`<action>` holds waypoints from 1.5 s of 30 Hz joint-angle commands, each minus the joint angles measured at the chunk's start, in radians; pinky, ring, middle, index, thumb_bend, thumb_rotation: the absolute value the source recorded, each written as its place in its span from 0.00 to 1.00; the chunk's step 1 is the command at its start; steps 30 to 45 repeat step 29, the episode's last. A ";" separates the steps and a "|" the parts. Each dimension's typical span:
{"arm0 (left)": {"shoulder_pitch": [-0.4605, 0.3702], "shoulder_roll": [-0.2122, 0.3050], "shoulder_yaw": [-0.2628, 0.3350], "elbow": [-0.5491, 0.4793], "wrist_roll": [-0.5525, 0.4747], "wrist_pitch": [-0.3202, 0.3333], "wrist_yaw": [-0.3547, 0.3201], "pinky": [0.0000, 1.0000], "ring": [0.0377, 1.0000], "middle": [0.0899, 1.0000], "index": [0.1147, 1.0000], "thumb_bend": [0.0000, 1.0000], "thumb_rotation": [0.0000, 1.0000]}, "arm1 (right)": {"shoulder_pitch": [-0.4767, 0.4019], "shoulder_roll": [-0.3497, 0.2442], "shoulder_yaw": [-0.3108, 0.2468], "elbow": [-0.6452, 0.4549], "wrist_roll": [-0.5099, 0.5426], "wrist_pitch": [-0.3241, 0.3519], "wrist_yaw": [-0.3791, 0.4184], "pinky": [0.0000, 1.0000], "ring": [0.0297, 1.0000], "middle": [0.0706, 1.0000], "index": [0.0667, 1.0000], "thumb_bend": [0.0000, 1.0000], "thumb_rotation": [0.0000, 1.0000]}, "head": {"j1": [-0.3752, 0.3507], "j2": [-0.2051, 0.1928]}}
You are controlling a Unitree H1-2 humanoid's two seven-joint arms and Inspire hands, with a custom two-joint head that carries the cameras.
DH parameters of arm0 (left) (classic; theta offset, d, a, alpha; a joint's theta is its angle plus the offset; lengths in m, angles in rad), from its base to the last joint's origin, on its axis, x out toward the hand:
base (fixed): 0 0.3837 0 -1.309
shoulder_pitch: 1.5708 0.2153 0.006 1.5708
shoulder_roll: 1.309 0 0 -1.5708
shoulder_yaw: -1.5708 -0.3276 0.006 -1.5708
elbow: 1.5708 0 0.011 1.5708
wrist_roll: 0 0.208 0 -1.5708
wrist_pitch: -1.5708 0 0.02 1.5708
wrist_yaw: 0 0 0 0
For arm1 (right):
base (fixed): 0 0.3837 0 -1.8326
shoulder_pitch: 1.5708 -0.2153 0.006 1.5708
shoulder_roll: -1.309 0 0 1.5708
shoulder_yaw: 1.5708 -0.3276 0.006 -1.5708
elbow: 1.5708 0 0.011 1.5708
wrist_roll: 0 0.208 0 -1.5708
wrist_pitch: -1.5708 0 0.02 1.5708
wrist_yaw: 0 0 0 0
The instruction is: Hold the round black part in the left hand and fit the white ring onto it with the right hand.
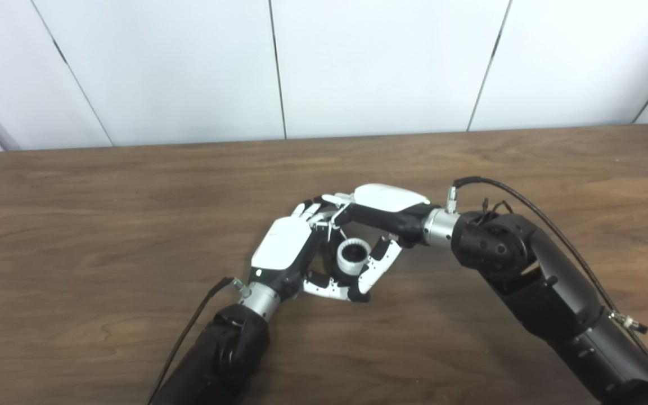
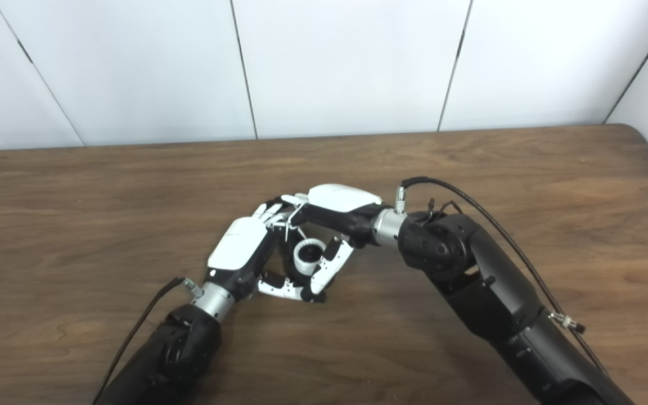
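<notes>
Both views show white ring (image 1: pixel 353 254) between both hands.

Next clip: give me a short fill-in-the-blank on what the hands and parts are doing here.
1. The white ring sits between the two ___.
2. The left hand and right hand meet over a ___ table.
3. A black cable runs along the ___ arm's upper side.
4. Below the ring, the part is ___ in colour.

Missing words: hands; wooden; right; black
</notes>
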 commanded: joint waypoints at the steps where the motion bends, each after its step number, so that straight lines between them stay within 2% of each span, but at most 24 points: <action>1: 0.008 -0.008 -0.033 0.052 0.008 -0.013 -0.033 1.00 0.95 0.83 0.41 0.52 0.05 | -0.032 -0.014 -0.033 -0.041 0.023 -0.016 -0.026 1.00 1.00 1.00 0.99 1.00 0.44 | 0.001 0.001; 8: 0.005 0.000 -0.037 0.082 0.039 -0.017 -0.007 1.00 0.96 0.83 0.41 0.52 0.05 | 0.014 -0.014 -0.158 -0.093 0.110 -0.012 -0.080 1.00 1.00 1.00 1.00 1.00 0.51 | -0.003 -0.026; 12: 0.004 0.005 -0.046 0.096 0.067 -0.016 0.017 1.00 0.95 0.83 0.41 0.52 0.05 | 0.056 -0.009 -0.201 -0.122 0.135 -0.001 -0.116 1.00 1.00 1.00 1.00 1.00 0.56 | -0.005 -0.034; 15: 0.002 0.009 -0.055 0.109 0.090 -0.021 0.038 1.00 0.95 0.83 0.41 0.52 0.05 | 0.089 -0.004 -0.228 -0.136 0.155 0.015 -0.135 1.00 1.00 1.00 1.00 1.00 0.58 | -0.007 -0.041; 20: -0.002 0.013 -0.073 0.128 0.123 -0.028 0.075 1.00 0.96 0.83 0.41 0.52 0.05 | 0.135 -0.005 -0.245 -0.136 0.165 0.001 -0.162 1.00 1.00 1.00 1.00 1.00 0.62 | -0.007 -0.048; 24: -0.006 0.014 -0.081 0.141 0.136 -0.027 0.093 1.00 0.96 0.83 0.41 0.52 0.05 | 0.168 -0.008 -0.266 -0.141 0.189 -0.012 -0.189 1.00 1.00 1.00 1.00 1.00 0.61 | -0.008 -0.055; 27: -0.015 0.017 -0.095 0.161 0.168 -0.031 0.126 1.00 0.96 0.83 0.41 0.52 0.05 | 0.236 -0.010 -0.328 -0.162 0.262 -0.044 -0.233 1.00 1.00 1.00 1.00 1.00 0.65 | -0.007 -0.063; 28: -0.019 0.019 -0.100 0.172 0.180 -0.031 0.140 1.00 0.96 0.83 0.41 0.52 0.05 | 0.280 -0.012 -0.364 -0.172 0.303 -0.061 -0.250 1.00 1.00 1.00 1.00 1.00 0.66 | -0.007 -0.067; 29: -0.023 0.019 -0.104 0.182 0.189 -0.031 0.153 1.00 0.96 0.83 0.41 0.52 0.05 | 0.327 -0.014 -0.398 -0.180 0.335 -0.074 -0.269 0.98 1.00 1.00 1.00 1.00 0.73 | -0.006 -0.070; 45: -0.023 0.019 -0.104 0.182 0.189 -0.031 0.153 1.00 0.96 0.83 0.41 0.52 0.05 | 0.327 -0.014 -0.398 -0.180 0.335 -0.074 -0.269 0.98 1.00 1.00 1.00 1.00 0.73 | -0.006 -0.070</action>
